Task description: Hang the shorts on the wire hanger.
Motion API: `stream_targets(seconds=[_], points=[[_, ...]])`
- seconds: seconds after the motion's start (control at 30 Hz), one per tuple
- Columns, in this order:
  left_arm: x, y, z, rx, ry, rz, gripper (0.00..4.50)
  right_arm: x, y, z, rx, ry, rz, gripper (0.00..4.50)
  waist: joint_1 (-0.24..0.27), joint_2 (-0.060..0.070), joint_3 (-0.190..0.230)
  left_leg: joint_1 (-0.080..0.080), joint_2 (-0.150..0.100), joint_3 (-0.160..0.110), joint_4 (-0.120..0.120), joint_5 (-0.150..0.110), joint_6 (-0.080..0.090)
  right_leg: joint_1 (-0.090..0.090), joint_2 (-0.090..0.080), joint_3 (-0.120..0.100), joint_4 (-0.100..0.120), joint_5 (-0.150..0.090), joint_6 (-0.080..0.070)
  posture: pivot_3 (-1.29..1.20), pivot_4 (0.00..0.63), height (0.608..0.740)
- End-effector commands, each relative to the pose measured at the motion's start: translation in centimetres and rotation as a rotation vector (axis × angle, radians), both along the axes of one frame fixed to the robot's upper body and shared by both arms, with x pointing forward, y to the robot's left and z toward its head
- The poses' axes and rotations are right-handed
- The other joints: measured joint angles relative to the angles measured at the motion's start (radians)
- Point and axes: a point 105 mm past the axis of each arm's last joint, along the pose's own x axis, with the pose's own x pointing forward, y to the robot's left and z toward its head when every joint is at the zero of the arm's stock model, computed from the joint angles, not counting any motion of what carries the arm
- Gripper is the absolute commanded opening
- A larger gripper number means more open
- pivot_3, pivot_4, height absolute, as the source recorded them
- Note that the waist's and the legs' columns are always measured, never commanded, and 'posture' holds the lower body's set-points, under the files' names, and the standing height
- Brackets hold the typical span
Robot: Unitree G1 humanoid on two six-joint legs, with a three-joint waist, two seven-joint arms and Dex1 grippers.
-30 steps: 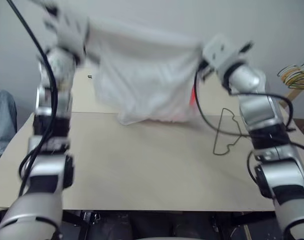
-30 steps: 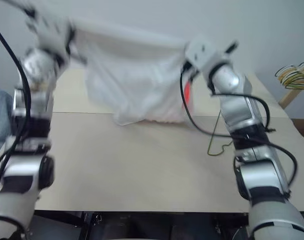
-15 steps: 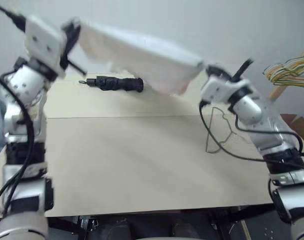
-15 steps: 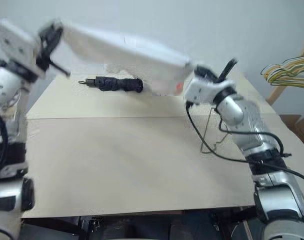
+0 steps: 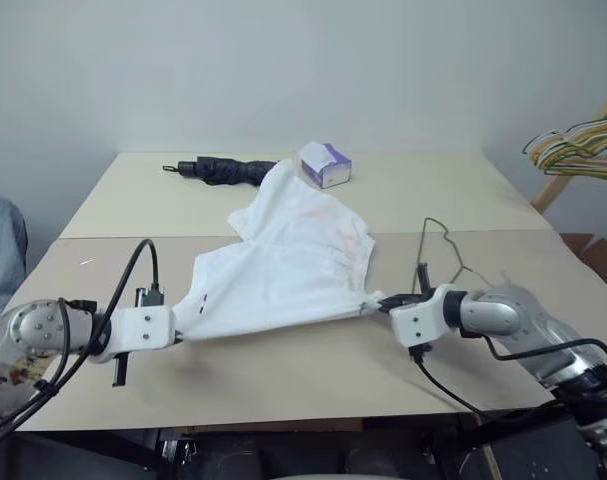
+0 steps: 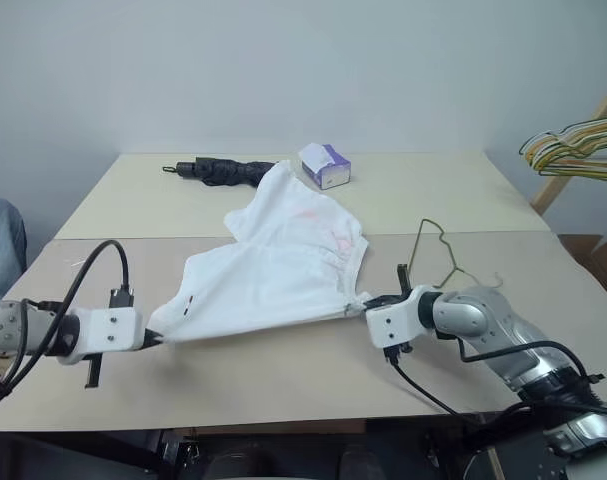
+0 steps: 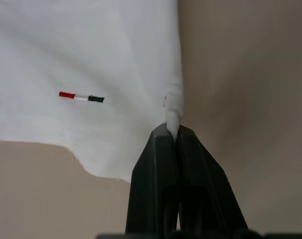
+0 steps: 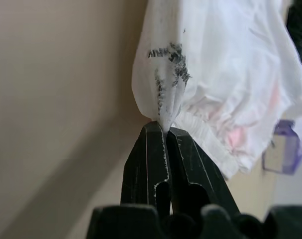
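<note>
- Left gripper (image 5: 181,330) low over the table (image 5: 283,380), jaws pinched tight on a hem corner of the shorts (image 5: 283,265); the left wrist view showed a small red-and-dark mark on the cloth near that corner.
- Shorts lay spread on the table between the two grippers, one leg trailing toward the far side.
- Right gripper (image 5: 380,303) clamped on a bunched bit of the waistband end, close to the tabletop.
- Wire hanger (image 5: 438,255) lay flat just beyond the right gripper, apart from the cloth, untouched. Hanging not yet begun.
- Risk, as judged: both grips were thin pinches of fabric; a tug to spread or lift could slip a corner free. With both grippers occupied, neither was free to take the hanger.
- Risk: dragging cloth rightward might snag or shove the light hanger.
- Around: a black folded umbrella (image 5: 228,170) and a white-and-purple tissue box (image 5: 325,164) at the far edge, near the trailing leg; coloured hangers (image 5: 578,150) on a rack off the table, right. None blocked the hanger.
</note>
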Motion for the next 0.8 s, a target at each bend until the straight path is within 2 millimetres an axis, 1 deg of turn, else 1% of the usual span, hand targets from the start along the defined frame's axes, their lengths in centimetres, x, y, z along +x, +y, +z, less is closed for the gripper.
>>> stream_targets(seconds=[0.03,0.1,0.23,0.43,0.5,0.57,0.6,0.7,0.77,0.8], points=[[-1.6,0.8,0.8,0.105,0.065,-0.041,0.0,-0.3,-1.0,2.0,-0.034,-0.008,-0.008,0.03,0.003,0.0,0.0,-0.001,0.0,0.0,0.0,0.0,0.0,-0.002,0.001,0.0,0.0,0.0,0.0,0.05,0.0,0.74],[-2.2,0.6,0.8,0.109,0.071,-0.056,0.0,-0.7,-1.0,2.3,-0.047,0.003,-0.002,0.03,0.004,0.0,0.0,-0.001,0.001,0.0,0.0,0.0,0.0,-0.002,0.001,0.0,0.001,0.0,0.0,0.04,0.0,0.74],[-4.6,0.4,0.9,0.119,0.144,-0.101,0.0,-1.4,-1.4,2.7,-0.076,0.021,0.007,0.03,0.003,0.0,0.0,0.001,0.001,0.001,0.0,0.0,0.0,-0.002,0.0,0.0,0.0,-0.001,-0.003,0.04,0.0,0.74],[-5.6,-0.2,1.8,0.093,0.173,-0.109,0.0,-3.3,-1.7,2.3,-0.112,0.134,0.025,0.03,0.01,0.0,0.0,0.002,0.0,0.001,0.0,0.0,-0.001,-0.004,0.0,0.0,0.0,-0.003,-0.006,0.04,0.0,0.74],[-5.7,-0.1,1.6,0.109,0.166,-0.114,0.0,-3.6,-1.4,2.6,-0.071,0.153,0.025,0.56,0.008,0.0,0.0,0.002,0.0,0.001,0.0,0.0,-0.001,-0.004,0.0,0.0,0.0,-0.003,-0.006,0.04,0.0,0.74],[-5.7,0.3,1.2,0.137,0.165,-0.125,0.45,-3.9,-1.1,2.8,-0.027,0.173,0.024,1.1,0.008,0.0,0.0,0.002,0.001,0.001,0.0,0.0,-0.001,-0.004,0.0,0.0,0.0,-0.003,-0.006,0.03,0.0,0.74],[-5.7,0.5,1.1,0.141,0.165,-0.126,0.68,-4.2,-1.2,2.8,-0.025,0.188,0.03,1.48,0.007,0.0,0.0,0.002,0.001,0.001,0.0,0.0,-0.001,-0.004,0.0,0.0,0.0,-0.003,-0.006,0.03,0.0,0.74],[-5.4,0.8,1.3,0.138,0.159,-0.13,1.6,-5.4,-1.5,3.2,-0.015,0.259,0.046,2.55,0.006,0.0,0.0,0.002,0.001,0.001,0.0,0.0,-0.001,-0.004,0.0,0.0,0.0,-0.003,-0.006,0.03,0.0,0.74],[-4.7,1.0,1.9,0.115,0.13,-0.131,2.18,-5.5,-1.5,4.1,0.057,0.279,0.029,3.21,0.006,0.0,0.0,0.002,0.001,0.001,0.0,0.0,-0.001,-0.004,0.0,0.0,0.0,-0.003,-0.006,0.03,0.0,0.74],[-4.4,0.9,2.1,0.1,0.119,-0.133,2.54,-5.4,-1.5,4.4,0.085,0.28,0.019,3.57,0.007,0.0,0.0,0.003,0.001,0.001,0.0,-0.001,-0.003,-0.003,0.0,0.0,0.0,-0.003,-0.006,0.02,0.0,0.74]])
